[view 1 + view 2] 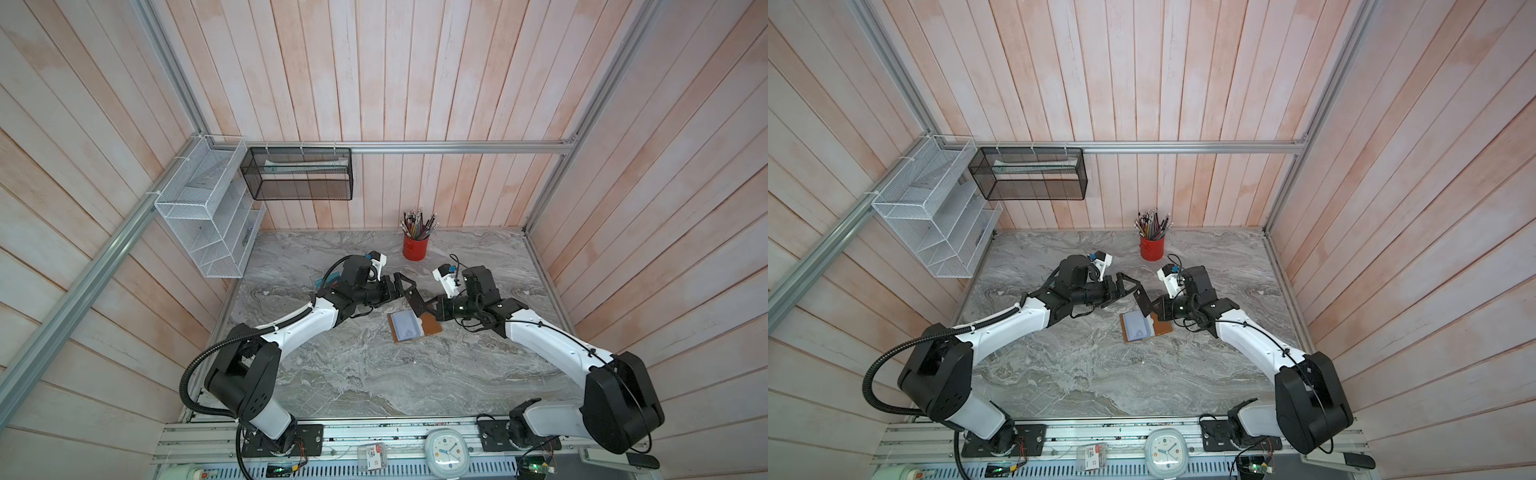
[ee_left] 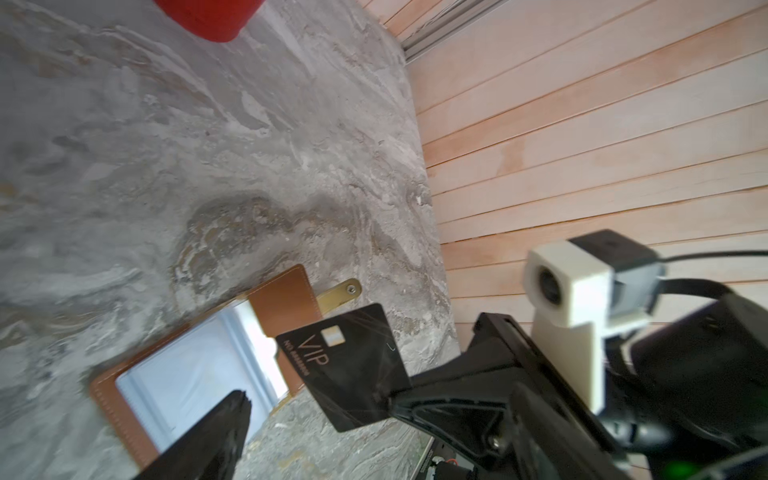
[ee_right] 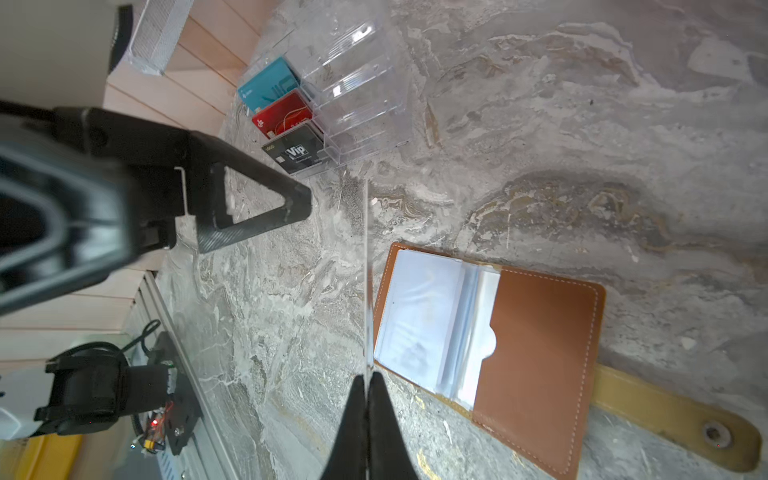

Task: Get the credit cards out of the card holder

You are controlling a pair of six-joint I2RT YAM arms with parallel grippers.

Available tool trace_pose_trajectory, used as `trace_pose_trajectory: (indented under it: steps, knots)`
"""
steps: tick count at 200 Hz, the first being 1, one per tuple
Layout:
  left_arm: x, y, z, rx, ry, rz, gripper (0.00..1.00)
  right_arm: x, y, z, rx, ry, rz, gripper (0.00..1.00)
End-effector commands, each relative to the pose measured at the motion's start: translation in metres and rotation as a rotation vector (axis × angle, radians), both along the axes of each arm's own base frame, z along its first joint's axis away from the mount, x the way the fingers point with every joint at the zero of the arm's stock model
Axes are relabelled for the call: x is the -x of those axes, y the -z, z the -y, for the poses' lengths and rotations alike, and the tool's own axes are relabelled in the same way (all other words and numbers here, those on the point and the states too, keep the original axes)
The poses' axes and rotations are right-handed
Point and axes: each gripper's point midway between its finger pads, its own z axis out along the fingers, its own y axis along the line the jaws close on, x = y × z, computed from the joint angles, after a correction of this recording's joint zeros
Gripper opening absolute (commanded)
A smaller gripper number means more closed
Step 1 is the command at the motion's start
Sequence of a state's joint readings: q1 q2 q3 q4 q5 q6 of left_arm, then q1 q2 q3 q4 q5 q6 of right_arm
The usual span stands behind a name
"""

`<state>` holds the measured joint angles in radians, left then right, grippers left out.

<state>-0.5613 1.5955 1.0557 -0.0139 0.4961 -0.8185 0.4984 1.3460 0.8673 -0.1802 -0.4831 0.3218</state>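
In both top views the right fingers (image 1: 428,308) pinch a black card (image 1: 417,303) over the open card holder (image 1: 433,327) on the counter (image 1: 353,374); the left fingers (image 1: 408,286) gape wide beside it. Left wrist: the black card overlaps the card holder's edge. Right wrist: an acrylic rack (image 3: 357,83) stands beyond.

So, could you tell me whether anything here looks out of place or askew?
Nothing is spilled or damaged. The black card is held tilted by one edge in the shut right fingers, near the open holder, which lies askew on the table with its strap splayed out.
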Motion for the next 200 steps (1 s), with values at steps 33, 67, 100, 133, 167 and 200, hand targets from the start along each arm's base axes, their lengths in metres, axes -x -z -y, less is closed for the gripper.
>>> trace_pose_trajectory:
  steps: [33,67,100,133,167,200]
  knots:
    - [0.006,0.013,-0.042,-0.147,-0.029,-0.096,0.98,0.011,-0.001,-0.002,0.267,-0.026,0.166,0.00]
    - [0.011,0.010,-0.044,-0.150,-0.028,-0.126,0.98,0.009,0.005,-0.006,0.367,-0.036,0.212,0.00]
    - [0.019,0.027,-0.045,-0.129,-0.054,-0.257,0.98,0.007,0.004,-0.014,0.416,-0.041,0.269,0.00]
    - [0.020,0.027,-0.046,-0.021,-0.154,-0.370,1.00,0.007,0.005,-0.025,0.474,-0.059,0.338,0.00]
    - [0.019,0.017,-0.043,0.071,-0.226,-0.467,1.00,0.005,0.003,-0.031,0.520,-0.061,0.405,0.00]
    - [0.018,0.014,-0.044,0.126,-0.306,-0.563,1.00,0.005,-0.002,-0.038,0.548,-0.064,0.469,0.00]
